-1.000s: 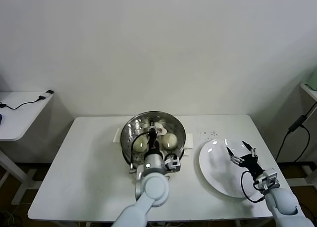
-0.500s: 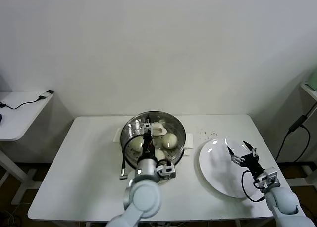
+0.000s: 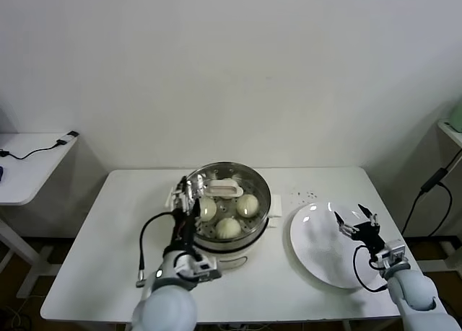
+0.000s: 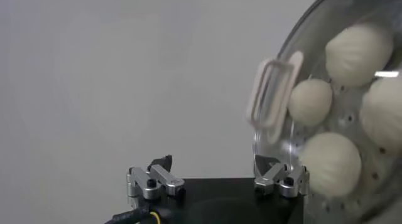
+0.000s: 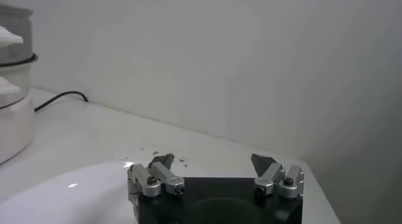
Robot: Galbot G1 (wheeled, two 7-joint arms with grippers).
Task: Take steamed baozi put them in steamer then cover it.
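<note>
At the centre of the head view, the one steamer (image 3: pixel 225 214) stands on the white table (image 3: pixel 108 237) with its single glass cover (image 3: pixel 224 194) seated on top, and four steamed baozi (image 4: pixel 331 162) show through the glass in the left wrist view. The left gripper (image 3: pixel 189 192) hangs over the steamer's left rim with its fingers spread apart, gripping nothing. At lower right, the right gripper (image 3: pixel 355 217) hovers over the one white plate (image 3: pixel 317 252), its fingers likewise apart and empty.
</note>
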